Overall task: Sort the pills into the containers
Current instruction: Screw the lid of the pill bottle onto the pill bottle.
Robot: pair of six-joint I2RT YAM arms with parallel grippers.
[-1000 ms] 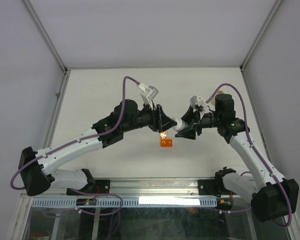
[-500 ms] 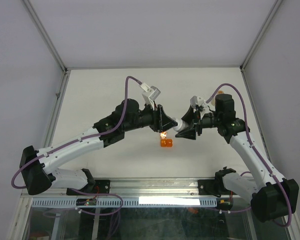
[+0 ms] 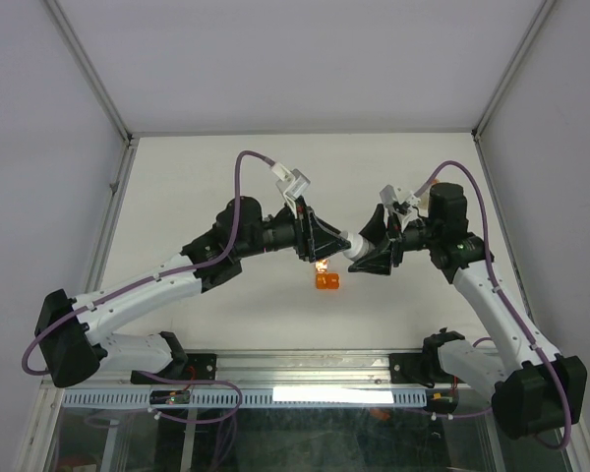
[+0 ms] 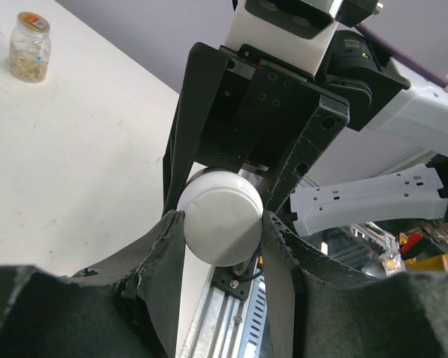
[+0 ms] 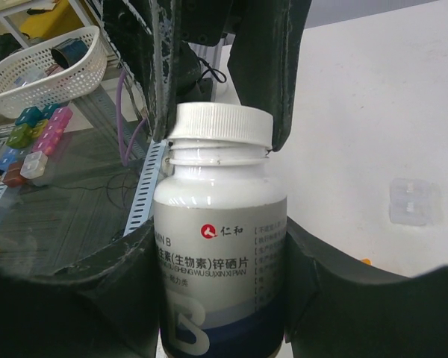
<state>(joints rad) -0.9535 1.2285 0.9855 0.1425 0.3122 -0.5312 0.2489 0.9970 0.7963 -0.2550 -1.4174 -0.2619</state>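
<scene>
Table (image 3: 197,177) | left claw (image 3: 330,241), right claw (image 3: 367,251) angled inward, clamping white bottle (image 5: 220,246)

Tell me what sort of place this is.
Probably a robotics lab test cell: a white table boxed in by metal framing and plain panels, the left arm and right arm bolted at its near edge, a white basket off to the side.

Top camera: fixed, high above the near edge of the table (image 3: 177,187), angled down over all of it; far off.
Left wrist camera: behind the left gripper (image 4: 224,221), sighting along its fingers; very near, end-on to the white bottle (image 4: 222,231).
Right wrist camera: behind the right gripper (image 5: 220,250), facing the opposite way; equally near, bottle side-on.
Shared by all three: bottle, both grippers.
</scene>
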